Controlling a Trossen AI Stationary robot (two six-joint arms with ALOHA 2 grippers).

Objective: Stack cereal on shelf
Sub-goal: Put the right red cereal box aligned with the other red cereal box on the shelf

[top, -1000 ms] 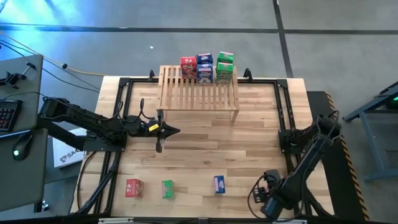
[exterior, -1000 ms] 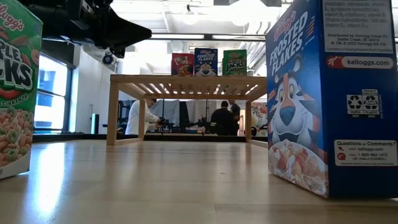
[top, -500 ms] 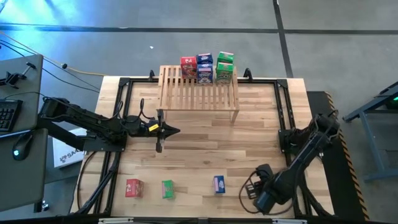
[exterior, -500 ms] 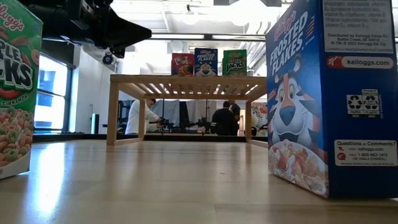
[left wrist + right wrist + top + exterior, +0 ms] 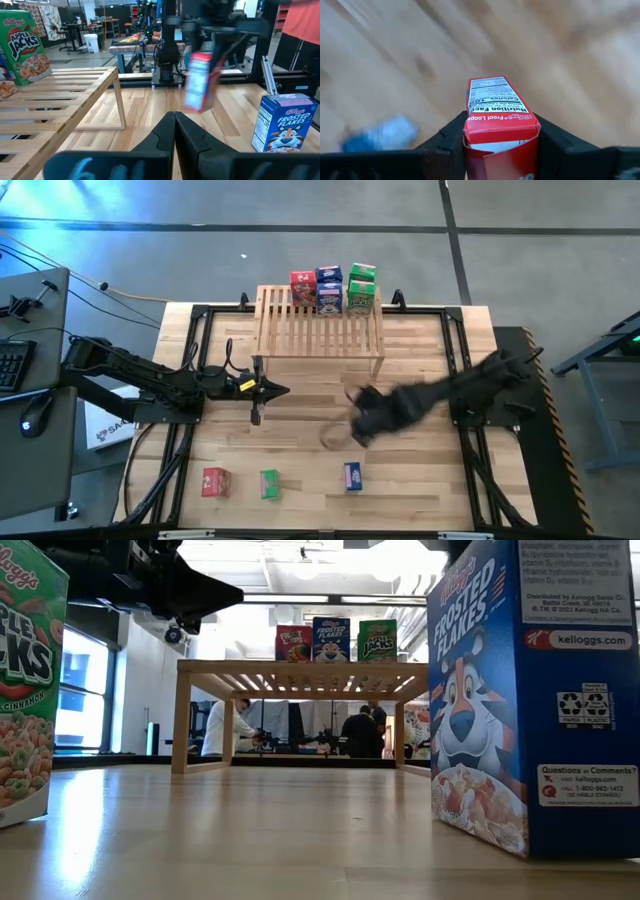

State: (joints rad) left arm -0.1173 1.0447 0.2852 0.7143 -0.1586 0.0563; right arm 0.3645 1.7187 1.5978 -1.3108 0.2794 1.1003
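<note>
My right gripper (image 5: 501, 131) is over the middle of the table (image 5: 362, 418), shut on a red cereal box (image 5: 499, 112). The left wrist view shows that box (image 5: 200, 82) in the air. My left gripper (image 5: 272, 391) waits shut at mid-left, pointing level (image 5: 175, 122). The wooden slatted shelf (image 5: 320, 330) stands at the far edge. Red (image 5: 302, 284), blue (image 5: 328, 284) and green (image 5: 361, 286) cereal boxes stand upright on its far side. Near the front edge a red (image 5: 215, 481), a green (image 5: 269, 484) and a blue box (image 5: 352, 476) stand on the table. My right gripper pinches the red box between its two fingers (image 5: 451, 142), on the two faces (image 5: 470, 131) either side of the nutrition panel, near the box's upper end. The fingers come from above, pointing steeply down. The box hangs below them, slightly tilted, clear of the table.
A black frame (image 5: 455, 360) runs around the tabletop. The low view has the blue box (image 5: 520, 690) close on the right and the green box (image 5: 25, 680) on the left. People are in the room beyond the shelf (image 5: 300, 670). Bare wood lies between shelf and front boxes.
My right gripper has swung fast from the table's near right corner toward the middle of the table, rising and rolling its wrist as it went.
</note>
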